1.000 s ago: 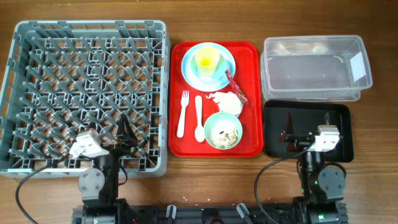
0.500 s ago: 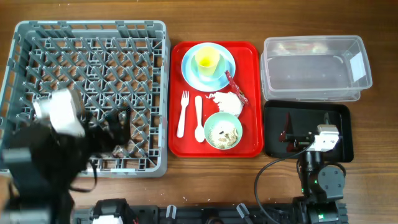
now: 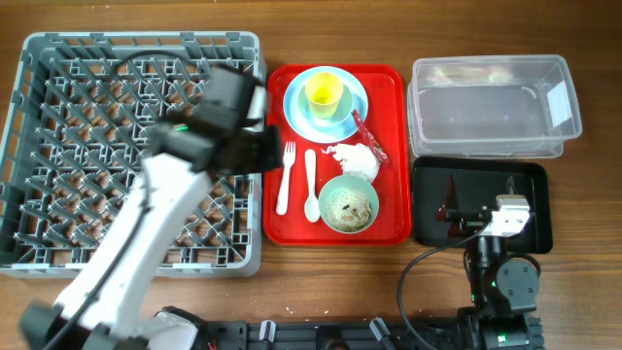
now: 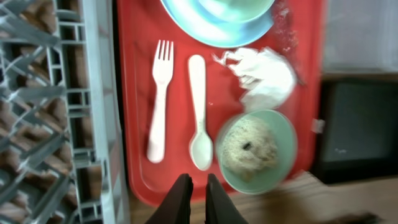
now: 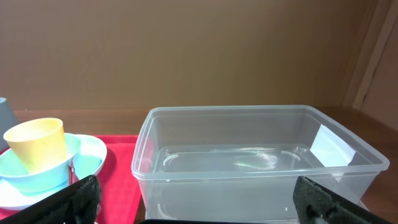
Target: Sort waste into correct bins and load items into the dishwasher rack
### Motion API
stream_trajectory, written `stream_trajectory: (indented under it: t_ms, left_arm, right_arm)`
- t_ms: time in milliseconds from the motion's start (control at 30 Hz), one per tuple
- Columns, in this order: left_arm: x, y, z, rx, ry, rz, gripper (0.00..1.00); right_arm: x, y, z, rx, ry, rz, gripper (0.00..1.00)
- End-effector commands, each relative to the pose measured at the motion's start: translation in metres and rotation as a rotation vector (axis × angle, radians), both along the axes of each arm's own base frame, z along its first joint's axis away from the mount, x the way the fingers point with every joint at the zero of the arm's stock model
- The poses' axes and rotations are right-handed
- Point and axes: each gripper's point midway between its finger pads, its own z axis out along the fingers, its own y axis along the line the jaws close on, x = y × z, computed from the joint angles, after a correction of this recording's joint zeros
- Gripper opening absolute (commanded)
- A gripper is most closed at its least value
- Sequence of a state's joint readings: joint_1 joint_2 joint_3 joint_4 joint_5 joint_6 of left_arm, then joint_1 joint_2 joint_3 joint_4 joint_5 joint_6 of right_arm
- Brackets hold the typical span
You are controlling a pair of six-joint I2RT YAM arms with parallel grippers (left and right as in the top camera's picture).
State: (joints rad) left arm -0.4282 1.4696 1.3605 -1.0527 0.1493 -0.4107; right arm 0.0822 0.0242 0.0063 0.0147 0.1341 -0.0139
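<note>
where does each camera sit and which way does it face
Overhead: above the table, facing straight down; dishwasher rack, red tray, clear tub; left arm and right arm show.
Left wrist: over the red tray, looking down at fork, spoon, green bowl; left gripper at bottom.
Right wrist: low, facing level at the clear tub, yellow cup; right gripper, fingers in lower corners.
Shared: overhead and left wrist both show fork and spoon.

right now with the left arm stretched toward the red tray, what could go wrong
1. The fork and spoon lie flat and close together, so the left fingers could nudge or pinch both at once.
2. The green bowl holds scraps; racking it before emptying would likely spill them into the rack.
3. The napkin sits right against that bowl, so lifting the bowl may drag it.
</note>
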Motion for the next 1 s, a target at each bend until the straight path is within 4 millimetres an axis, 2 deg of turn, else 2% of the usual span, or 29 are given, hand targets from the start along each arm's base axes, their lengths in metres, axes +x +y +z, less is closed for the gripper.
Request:
stream_trajectory:
  t_ms: [0,100,233,300,433,500,667,767,833,967]
  left_arm:
    - [0.013,-0.007,-0.047,0.194,0.02,0.017,0.17]
    - [0.017,-0.017,-0.091,0.252,0.101,-0.013,0.22]
    - [0.022,-0.009,-0.12,0.342,0.135,-0.011,0.24]
    - [0.028,-0.002,-0.125,0.387,0.113,0.003,0.24]
    - [0.033,-0.005,-0.14,0.366,0.076,0.009,0.24]
    - [0.03,-0.008,-0.156,0.355,0.055,0.001,0.24]
    - [0.016,-0.018,-0.182,0.339,0.025,-0.031,0.24]
    - [0.011,-0.012,-0.195,0.345,0.015,-0.025,0.24]
    - [0.011,-0.012,-0.198,0.34,0.009,-0.024,0.24]
    - [0.006,-0.027,-0.197,0.334,-0.008,-0.065,0.2]
  right_arm:
    - [0.0,0.001,0.001,-0.011,-0.005,0.008,1.0]
    - [0.0,0.001,0.001,-0.011,-0.005,0.008,1.0]
    - [0.0,0.001,0.001,-0.011,-0.005,0.008,1.0]
    - [0.0,0.001,0.001,-0.011,-0.005,0.008,1.0]
    - [0.0,0.001,0.001,-0.011,-0.005,0.008,1.0]
    - [0.0,0.001,0.001,-0.011,-0.005,0.008,1.0]
    - [0.0,0.001,0.001,-0.011,-0.005,0.008,1.0]
    - [0.0,0.001,0.001,-0.011,-0.005,0.008,1.0]
    - [0.0,0.001,0.001,-0.011,-0.005,0.008,1.0]
    - [0.0,0.001,0.001,-0.011,-0.005,0.008,1.0]
